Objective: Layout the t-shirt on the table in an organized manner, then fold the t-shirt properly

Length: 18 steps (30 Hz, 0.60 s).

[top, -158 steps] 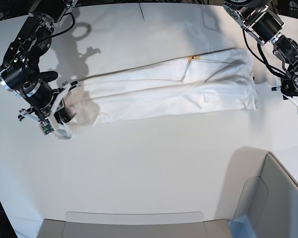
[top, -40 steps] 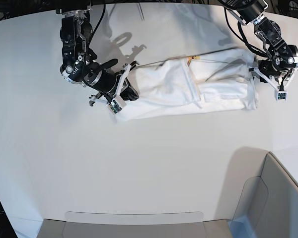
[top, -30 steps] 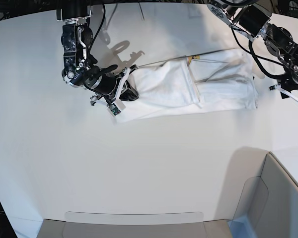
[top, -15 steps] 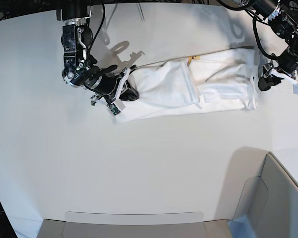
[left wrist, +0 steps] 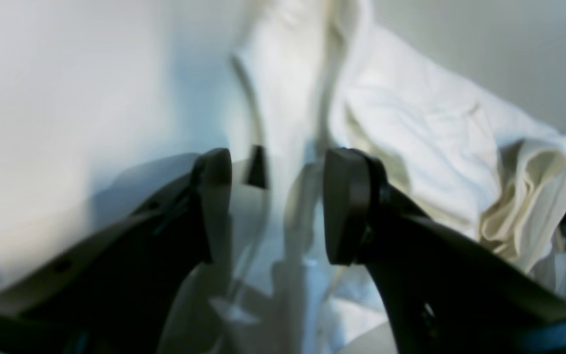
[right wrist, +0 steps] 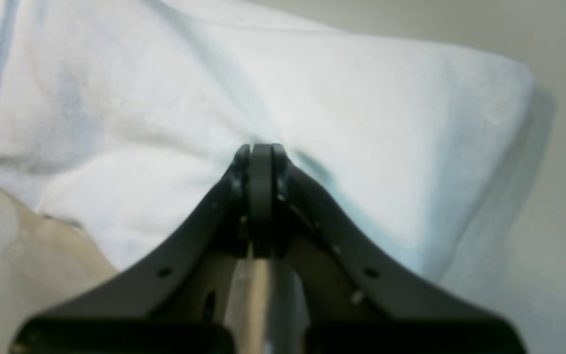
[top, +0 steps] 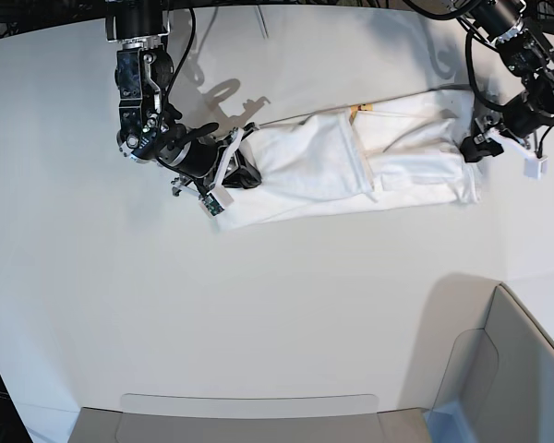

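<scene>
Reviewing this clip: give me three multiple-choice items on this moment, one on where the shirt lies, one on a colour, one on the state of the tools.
1. Where does the t-shirt lie on the table in the base view?
A. Far half, between the two arms
B. Near edge, by the grey bin
C. Hanging off the side

2. What colour is the shirt fabric facing up?
A. Black
B. White
C. Red

3. How do the two tools stand?
A. Both wide apart
B. Left tool open, right tool shut
C. Left shut, right open

Answers:
1. A: the long folded strip stretches across the far part of the tabletop, one arm at each end.
2. B: plain white cloth shows in all views, with only a small orange-yellow spot at one fold.
3. B: the left wrist view shows a clear gap between the fingers over the cloth; the right wrist view shows fingers pressed together at the shirt's end.
</scene>
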### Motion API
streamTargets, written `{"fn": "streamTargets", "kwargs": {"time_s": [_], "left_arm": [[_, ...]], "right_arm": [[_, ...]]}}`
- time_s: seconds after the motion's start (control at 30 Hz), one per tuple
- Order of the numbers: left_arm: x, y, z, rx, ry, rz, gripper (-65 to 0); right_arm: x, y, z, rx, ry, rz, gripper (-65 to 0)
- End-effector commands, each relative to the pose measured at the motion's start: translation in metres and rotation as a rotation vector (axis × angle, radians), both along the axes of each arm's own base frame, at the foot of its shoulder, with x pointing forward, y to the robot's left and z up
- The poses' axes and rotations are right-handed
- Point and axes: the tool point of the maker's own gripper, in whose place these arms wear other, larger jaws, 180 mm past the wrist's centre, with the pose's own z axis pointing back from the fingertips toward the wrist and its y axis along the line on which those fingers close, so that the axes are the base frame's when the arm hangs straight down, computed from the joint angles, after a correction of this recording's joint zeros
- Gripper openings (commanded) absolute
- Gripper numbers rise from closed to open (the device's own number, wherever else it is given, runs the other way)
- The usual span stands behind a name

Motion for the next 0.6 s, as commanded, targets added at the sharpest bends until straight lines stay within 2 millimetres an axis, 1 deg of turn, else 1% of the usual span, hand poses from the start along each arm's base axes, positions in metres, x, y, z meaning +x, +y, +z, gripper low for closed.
{"fn": "streamTargets", "kwargs": {"time_s": [0.0,0.03,0.2,0.33,0.43,0.47,0.5,0.57], "left_arm": [[0.011,-0.002,0.011,0.002,-0.047,-0.012,-34.1],[0.012,-0.009,0.008,-0.011,-0.047,-0.019,-34.1],[0.011,-0.022,0.001,-0.037,-0.038,-0.025,-34.1],[0.01,-0.022,0.0,-0.038,-0.031,-0.024,-34.1],[0.0,-0.019,-0.008,-0.017,0.007,-0.025,-34.6],[-0.001,-0.017,-0.01,-0.002,0.021,-0.026,-35.4],[-0.004,-0.014,-0.013,0.016,0.041,-0.025,-37.5],[-0.009,-0.01,-0.019,0.052,0.08,-0.028,-44.9]], "right_arm": [[0.001,-0.001,0.0,-0.029,-0.002,0.013,-65.0],[0.001,-0.001,0.0,-0.029,-0.002,0.013,-65.0],[0.001,-0.004,-0.002,-0.049,-0.003,0.015,-65.0],[0.001,-0.007,-0.007,-0.104,-0.008,0.019,-65.0],[0.002,-0.008,-0.007,-0.108,-0.01,0.019,-65.0],[0.002,-0.008,-0.007,-0.108,-0.01,0.019,-65.0],[0.001,-0.008,-0.007,-0.108,-0.01,0.019,-65.0],[0.001,-0.007,-0.005,-0.108,-0.016,0.025,-65.0]]}}
